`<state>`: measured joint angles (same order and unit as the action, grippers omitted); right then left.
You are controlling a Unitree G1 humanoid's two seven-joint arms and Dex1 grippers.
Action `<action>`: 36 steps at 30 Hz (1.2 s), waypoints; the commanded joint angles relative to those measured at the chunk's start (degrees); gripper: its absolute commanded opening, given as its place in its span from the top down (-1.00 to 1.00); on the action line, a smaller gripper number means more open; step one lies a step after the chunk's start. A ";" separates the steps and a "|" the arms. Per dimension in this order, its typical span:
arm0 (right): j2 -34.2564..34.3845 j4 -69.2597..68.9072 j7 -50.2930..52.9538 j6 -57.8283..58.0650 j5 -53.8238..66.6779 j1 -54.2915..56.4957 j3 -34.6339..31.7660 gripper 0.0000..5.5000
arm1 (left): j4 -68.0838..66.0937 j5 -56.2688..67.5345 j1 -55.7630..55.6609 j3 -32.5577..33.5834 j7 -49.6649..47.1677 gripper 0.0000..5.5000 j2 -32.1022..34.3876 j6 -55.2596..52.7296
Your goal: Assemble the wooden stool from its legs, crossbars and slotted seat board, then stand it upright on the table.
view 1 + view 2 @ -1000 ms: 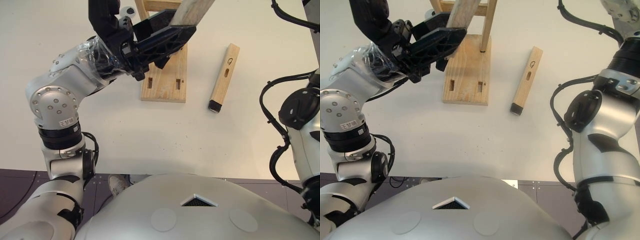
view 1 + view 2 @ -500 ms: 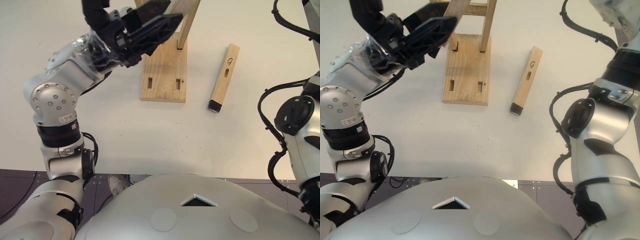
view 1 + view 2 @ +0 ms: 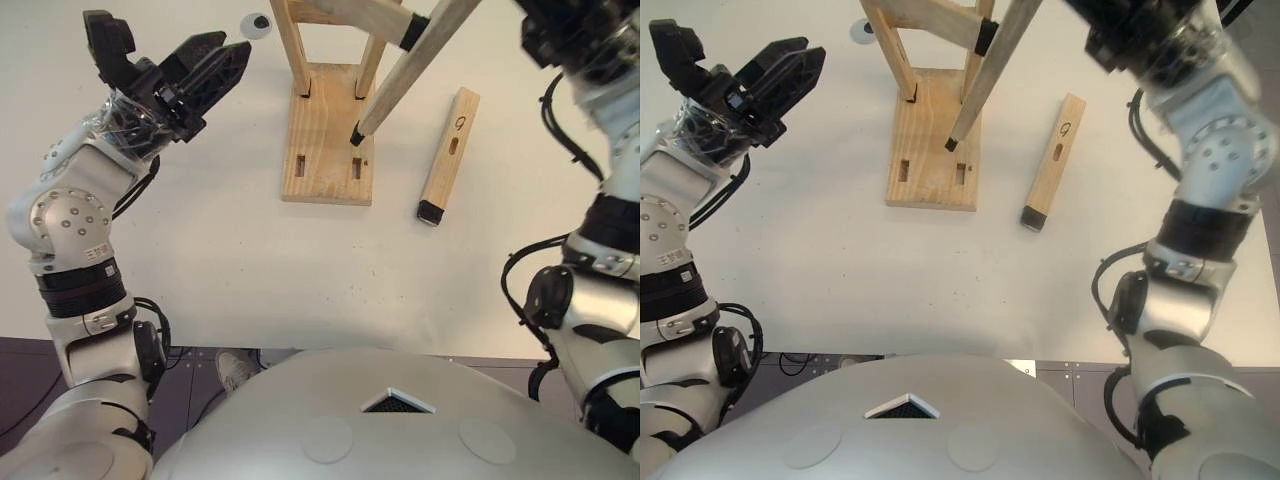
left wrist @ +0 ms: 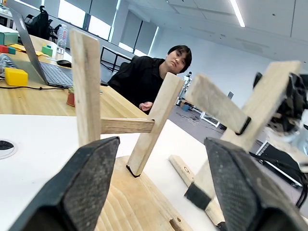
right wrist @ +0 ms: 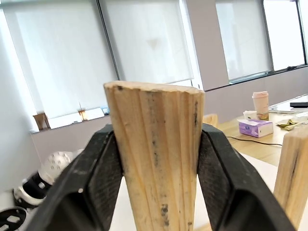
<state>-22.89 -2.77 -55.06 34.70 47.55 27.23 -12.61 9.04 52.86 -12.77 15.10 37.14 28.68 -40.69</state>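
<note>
While 2 legs [image 3: 292,50] stand in the seat board [image 3: 325,180], step: seating number 3.
Right gripper [image 5: 153,168]: clamped on tilted leg [image 3: 398,82], tip near free slot [image 3: 356,168].
Left gripper [image 3: 228,50]: part open, empty.
Next: straighten leg, lower into slot.

Head pair overhead, wrist cameras close in.
Both eyes look steeply down on the counter [image 3: 250,260] and seat board [image 3: 325,140]; the left wrist camera looks level across that board, the right hugs a leg [image 5: 154,159].
</note>
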 commanded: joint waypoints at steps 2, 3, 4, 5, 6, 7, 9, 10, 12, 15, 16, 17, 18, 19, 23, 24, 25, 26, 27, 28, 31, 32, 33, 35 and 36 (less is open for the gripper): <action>0.88 -1.44 -2.01 -6.58 -4.66 -3.55 3.59 0.25 | -3.44 -2.37 0.32 -0.22 1.58 -0.17 0.04 1.43; 0.76 -0.95 -2.39 -7.52 -5.42 -3.97 4.14 0.25 | -4.06 -2.75 0.04 -0.41 1.89 -0.17 0.11 1.52; 0.63 -0.37 -2.74 -8.14 -5.79 -4.20 4.52 0.25 | -4.58 -2.97 -0.20 -0.41 2.13 -0.17 0.10 1.52; 0.44 0.55 -3.22 -8.70 -6.45 -4.26 4.99 0.25 | -5.26 -3.25 -0.34 -0.33 2.42 -0.17 0.14 1.57; 0.24 1.52 -3.67 -9.36 -7.24 -4.24 5.53 0.25 | -5.86 -3.60 -0.41 -0.26 2.69 -0.17 0.16 1.66; -0.01 2.96 -4.19 -9.44 -7.81 -4.00 6.12 0.25 | -6.40 -3.87 -0.46 -0.20 2.90 -0.17 0.14 1.72; -0.54 5.92 -5.49 -10.07 -9.28 -3.43 7.30 0.25 | -7.26 -4.07 -0.67 0.18 2.95 -0.17 -0.05 1.72; -0.84 7.21 -6.14 -10.28 -9.65 -3.10 7.73 0.25 | -7.60 -4.12 -0.84 0.36 2.98 -0.17 -0.14 1.67; -1.54 8.62 -7.21 -10.43 -9.87 -2.85 8.09 0.25 | -7.87 -4.32 -1.02 0.40 3.07 -0.17 -0.36 1.59; -2.45 9.40 -8.30 -9.69 -9.07 -2.68 7.87 0.25 | -7.70 -4.34 -0.65 0.39 3.02 -0.17 -0.82 1.48; -2.61 9.28 -8.53 -9.30 -8.66 -2.69 7.67 0.25 | -7.68 -4.32 -0.46 0.45 3.07 -0.17 -0.89 1.46; -2.55 9.11 -8.51 -8.69 -7.90 -2.74 7.15 0.25 | -7.64 -4.29 -0.22 0.52 3.09 -0.17 -0.99 1.47; -2.54 9.11 -8.58 -8.36 -7.49 -2.76 6.83 0.25 | -7.59 -4.32 -0.02 0.54 3.07 -0.17 -1.11 1.52; -2.52 9.21 -8.69 -8.25 -7.39 -2.75 6.67 0.25 | -7.53 -4.31 0.10 0.55 2.99 -0.17 -1.24 1.54; -1.64 10.65 -7.90 -7.68 -6.83 -1.79 5.72 0.25 | -7.54 -4.35 0.12 0.51 3.08 -0.17 -1.73 1.37; -1.60 11.11 -7.77 -7.68 -6.64 -1.55 5.61 0.25 | -7.56 -4.45 0.12 0.44 3.13 -0.17 -1.82 1.34; -1.65 11.35 -7.70 -7.71 -6.48 -1.47 5.51 0.25 | -7.62 -4.51 0.00 0.35 3.16 -0.17 -1.88 1.26; -1.55 11.37 -7.44 -7.43 -5.93 -1.42 5.21 0.25 | -7.70 -4.54 -0.17 0.25 3.15 -0.17 -1.93 1.16; -1.39 11.33 -7.18 -7.11 -5.43 -1.39 4.98 0.25 | -7.78 -4.55 -0.28 0.20 3.15 -0.17 -1.98 1.09; -1.25 11.21 -7.01 -6.97 -5.24 -1.42 4.98 0.25 | -7.89 -4.58 -0.38 0.14 3.14 -0.17 -2.05 1.08; -1.08 10.78 -6.58 -6.33 -4.59 -1.54 4.90 0.25 | -7.81 -4.59 -0.18 0.08 3.02 -0.17 -2.33 1.06; -1.11 10.55 -6.44 -6.02 -4.29 -1.43 4.81 0.25 | -7.89 -4.63 -0.16 0.08 3.05 -0.17 -2.35 1.06; -1.26 10.40 -6.55 -6.01 -4.37 -1.34 4.92 0.25 | -8.02 -4.67 -0.22 0.10 3.09 -0.17 -2.36 1.06; -1.41 10.43 -6.60 -5.83 -4.39 -1.08 4.89 0.25 | -8.30 -4.70 -0.42 0.19 3.14 -0.17 -2.34 1.03; -1.44 10.62 -6.52 -5.52 -4.16 -0.90 4.64 0.25 | -8.34 -4.68 -0.55 0.20 3.11 -0.17 -2.36 1.01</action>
<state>-25.07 7.75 -62.05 27.66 43.35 25.79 -8.45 1.06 48.87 -12.94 15.39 40.06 26.40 -39.50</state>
